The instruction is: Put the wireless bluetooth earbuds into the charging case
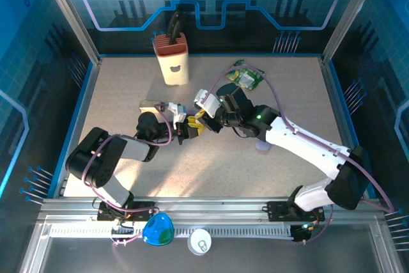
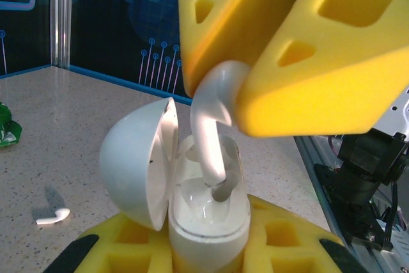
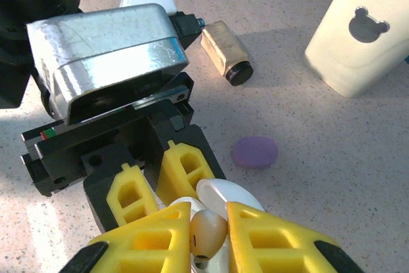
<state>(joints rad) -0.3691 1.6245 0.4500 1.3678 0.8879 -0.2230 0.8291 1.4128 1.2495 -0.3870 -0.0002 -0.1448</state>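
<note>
My left gripper (image 2: 208,257) is shut on a white charging case (image 2: 208,222) that stands upright between its yellow pads, the lid (image 2: 134,161) swung open to the left. Above it my right gripper (image 2: 238,87) is closing on a white earbud (image 2: 209,129), whose stem tip reaches down into the right slot of the case. In the right wrist view the earbud (image 3: 208,231) sits between the right gripper (image 3: 209,238) pads, over the open lid (image 3: 233,193). Both grippers meet at mid-table (image 1: 192,127). A second white earbud (image 2: 52,216) lies on the table, at the left in the left wrist view.
A lilac pebble-shaped case (image 3: 254,152) lies on the table to the right. A beige holder (image 1: 173,59) stands at the back, with a small gold bottle (image 3: 225,52) lying nearby. A green packet (image 1: 248,78) lies at the back right.
</note>
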